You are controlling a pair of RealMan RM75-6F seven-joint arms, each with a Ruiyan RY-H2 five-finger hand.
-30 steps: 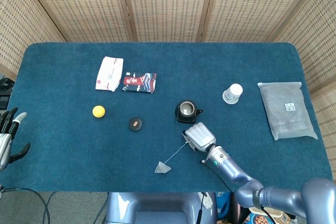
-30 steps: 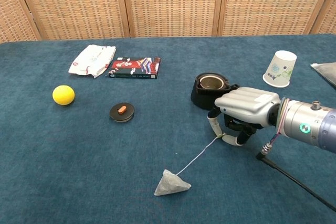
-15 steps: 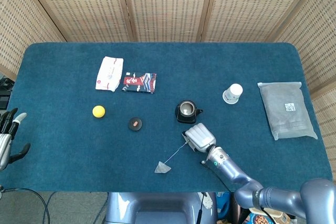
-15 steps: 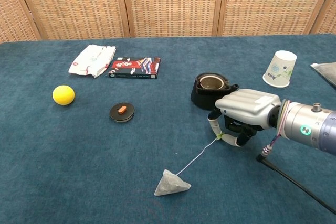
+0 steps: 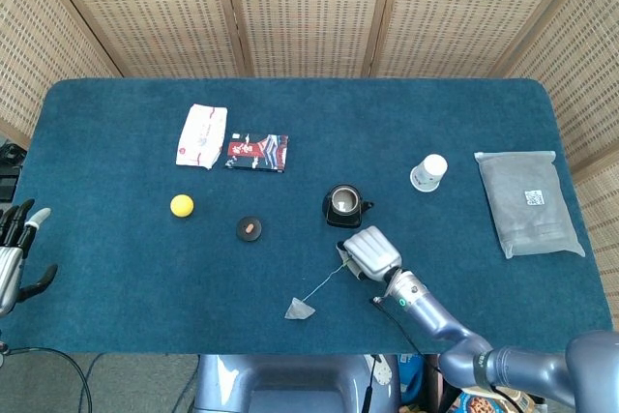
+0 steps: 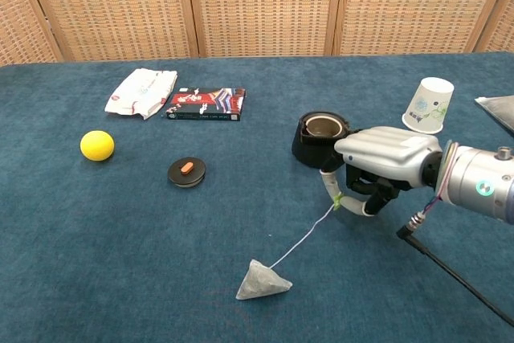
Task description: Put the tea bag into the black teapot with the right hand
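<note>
Progress is at an early stage: the tea bag [image 6: 263, 283] lies on the blue tablecloth [image 6: 120, 230], well short of the open black teapot [image 6: 318, 138]. Its string tag is pinched by the right hand [image 6: 377, 168] beside the pot; lifting and lowering remain. The left hand [image 5: 14, 253] is held idle, fingers spread.

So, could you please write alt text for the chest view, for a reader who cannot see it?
The robot's right hand pinches the string tag of a grey pyramid tea bag that lies on the blue table, beside the open black teapot. The teapot's round black lid and a yellow ball sit further left.
</note>
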